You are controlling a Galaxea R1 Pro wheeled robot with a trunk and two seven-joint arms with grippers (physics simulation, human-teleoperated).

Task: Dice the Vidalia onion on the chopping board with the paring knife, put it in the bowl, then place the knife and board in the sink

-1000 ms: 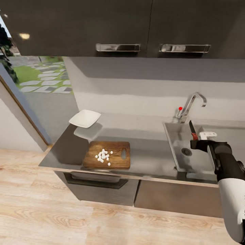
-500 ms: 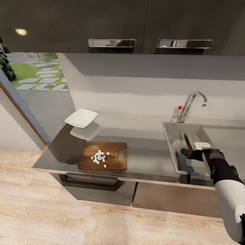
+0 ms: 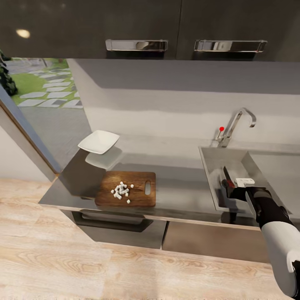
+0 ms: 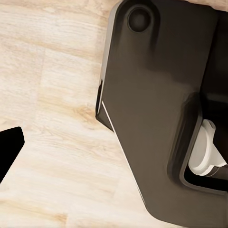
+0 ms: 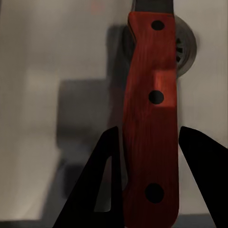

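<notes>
My right gripper (image 3: 230,186) is down inside the sink (image 3: 207,166), shut on the paring knife (image 3: 226,174), whose dark blade points toward the faucet. In the right wrist view the red handle (image 5: 152,123) sits between both fingers (image 5: 110,180), just above the basin floor beside the round drain (image 5: 187,47). The chopping board (image 3: 139,196) lies on the countertop (image 3: 183,187) with white diced onion (image 3: 121,191) piled on it. The white bowl (image 3: 98,141) stands empty at the counter's far left. One dark finger (image 4: 9,147) of my left gripper hangs over the wooden floor.
A chrome faucet (image 3: 236,123) with a red knob (image 3: 221,128) rises behind the sink. Dark wall cabinets (image 3: 137,25) with bar handles hang overhead. A window with a garden is at the left. My dark base (image 4: 156,118) stands below the left arm.
My right gripper has lowered the knife from above the sink's rim down into the basin. The head view has shifted slightly.
</notes>
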